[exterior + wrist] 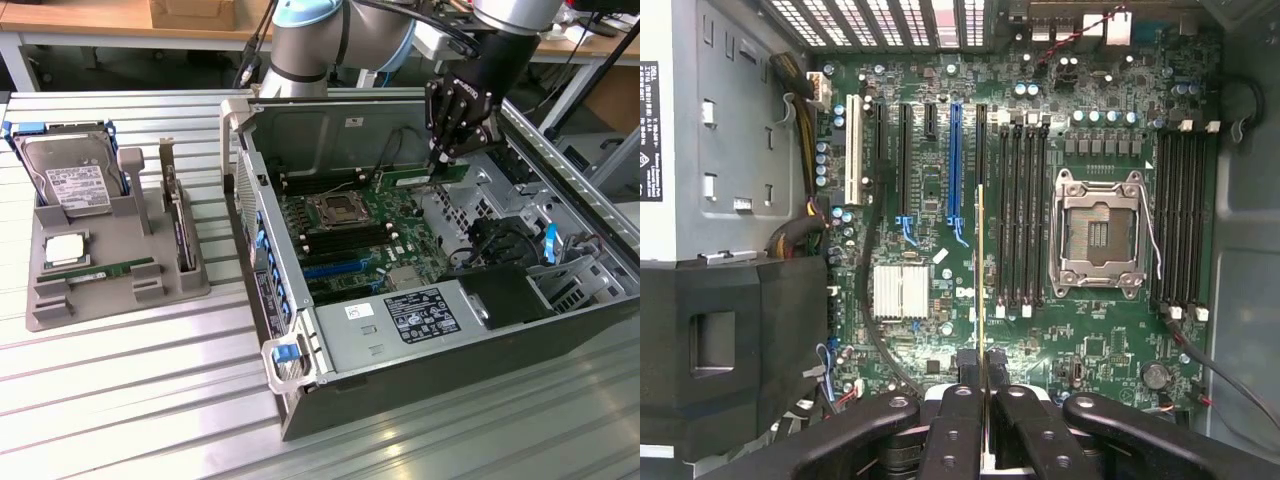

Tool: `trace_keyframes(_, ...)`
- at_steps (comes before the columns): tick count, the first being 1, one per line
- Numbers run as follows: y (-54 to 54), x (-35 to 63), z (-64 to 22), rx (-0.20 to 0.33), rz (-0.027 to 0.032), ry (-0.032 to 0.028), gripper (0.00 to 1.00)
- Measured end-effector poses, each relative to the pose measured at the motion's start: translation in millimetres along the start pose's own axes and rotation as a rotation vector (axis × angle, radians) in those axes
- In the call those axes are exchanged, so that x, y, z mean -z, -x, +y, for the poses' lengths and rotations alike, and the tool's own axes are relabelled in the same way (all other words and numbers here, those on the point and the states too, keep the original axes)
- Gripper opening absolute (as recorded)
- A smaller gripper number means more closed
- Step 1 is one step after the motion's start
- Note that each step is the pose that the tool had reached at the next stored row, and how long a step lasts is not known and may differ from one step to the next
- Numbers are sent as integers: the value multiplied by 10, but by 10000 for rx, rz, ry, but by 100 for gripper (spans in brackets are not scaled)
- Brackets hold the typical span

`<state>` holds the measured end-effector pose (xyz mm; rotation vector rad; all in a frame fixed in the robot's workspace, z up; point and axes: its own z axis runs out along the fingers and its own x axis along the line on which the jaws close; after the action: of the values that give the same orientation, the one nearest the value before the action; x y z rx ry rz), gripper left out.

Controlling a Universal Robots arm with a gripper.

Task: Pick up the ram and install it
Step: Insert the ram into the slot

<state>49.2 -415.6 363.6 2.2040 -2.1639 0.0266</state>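
End effector (pixel 983 385) clamps the ram (pixel 982 270) edge-on above the motherboard (pixel 940 200) | you hold a light, stiff, fragile stick | grip its long edges.

The ram (pixel 432 176) I'm holding is a long, thin green circuit-board stick, clamped between my fingertips and lifted clear of the motherboard inside the open computer case. In the exterior view it lies roughly level, long edge down, reaching from my grip toward the exterior view's left, above the far side of the board just beyond the CPU socket. From my wrist camera I see the ram (pixel 982 280) edge-on, a narrow yellowish-green line running straight out from between my fingers, hanging over the board beside the bank of black memory slots. I think it sits parallel to those slots, though its chips and label are hidden at this angle.
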Motion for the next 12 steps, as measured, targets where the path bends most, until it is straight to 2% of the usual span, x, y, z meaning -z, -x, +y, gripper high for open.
trace_keyframes(12,3,-53,-2,1,0,0,12)
